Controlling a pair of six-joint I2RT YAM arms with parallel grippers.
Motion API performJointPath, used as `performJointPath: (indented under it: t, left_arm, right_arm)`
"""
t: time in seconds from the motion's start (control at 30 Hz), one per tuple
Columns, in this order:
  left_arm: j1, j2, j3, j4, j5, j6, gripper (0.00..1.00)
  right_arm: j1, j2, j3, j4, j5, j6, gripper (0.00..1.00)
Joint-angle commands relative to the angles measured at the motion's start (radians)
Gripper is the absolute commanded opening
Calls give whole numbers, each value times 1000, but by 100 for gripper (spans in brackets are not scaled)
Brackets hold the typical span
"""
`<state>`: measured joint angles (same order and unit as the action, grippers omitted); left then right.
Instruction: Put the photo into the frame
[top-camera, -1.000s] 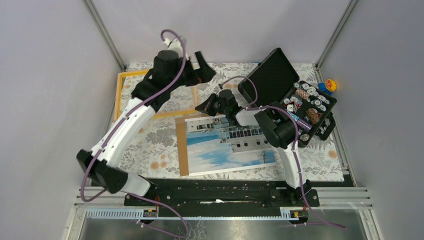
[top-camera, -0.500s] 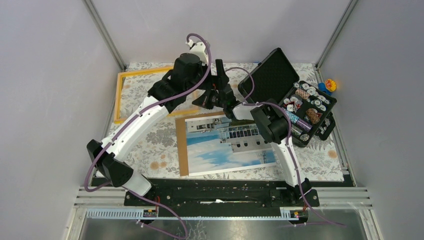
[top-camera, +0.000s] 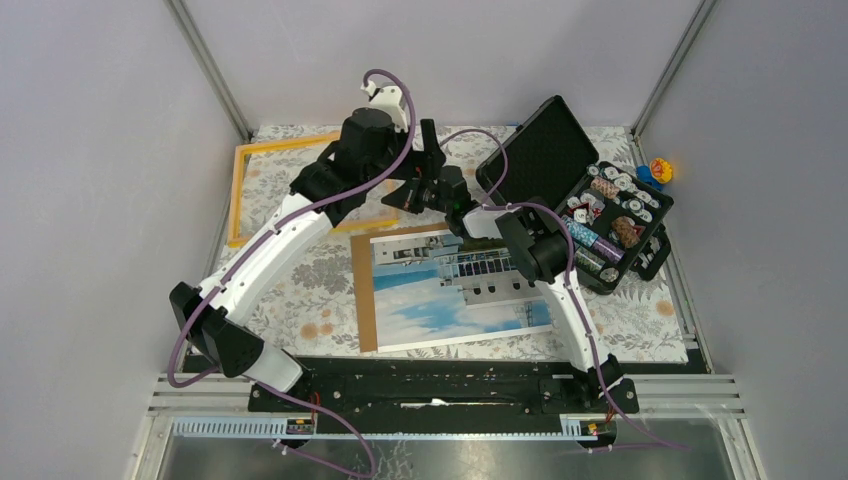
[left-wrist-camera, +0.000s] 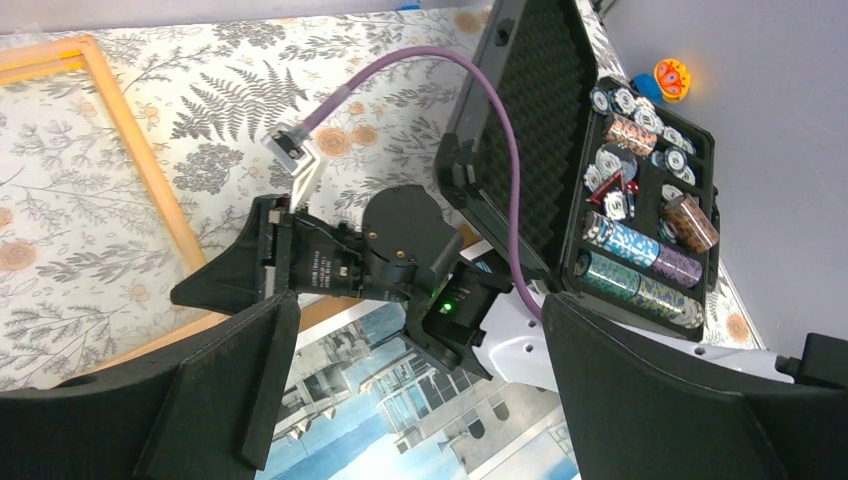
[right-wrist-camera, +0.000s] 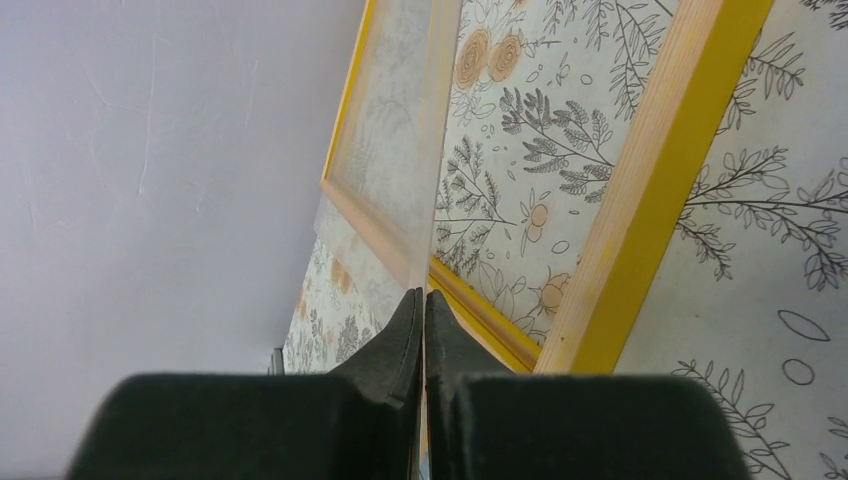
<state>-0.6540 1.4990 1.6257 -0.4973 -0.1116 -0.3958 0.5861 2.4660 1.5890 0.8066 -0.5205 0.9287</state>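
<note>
The white-and-black left arm rises from its base at the counter's near edge, left of centre. It stretches diagonally toward the middle of the far edge, elbow well extended. Its black left gripper hangs high and tilted down, with the fingers spread wide apart. The right arm climbs from the near edge, folds sharply at the elbow and runs its forearm leftward, beneath the left gripper. The black right gripper lies low, pointing toward the counter's left edge, its tapered fingers pressed together.

Lab enclosure: plain grey walls, aluminium rails.
</note>
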Motion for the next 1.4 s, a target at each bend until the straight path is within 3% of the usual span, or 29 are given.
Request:
performJointPath:
  t: [0.0, 1.37]
  left_arm:
    - [44, -40, -7, 58, 21, -27, 99]
    - [122, -29, -15, 63, 133, -87, 99]
  right_arm:
    - [-10, 20, 48, 56, -36, -7, 0]
    - [-21, 142, 248, -103, 21, 54, 0]
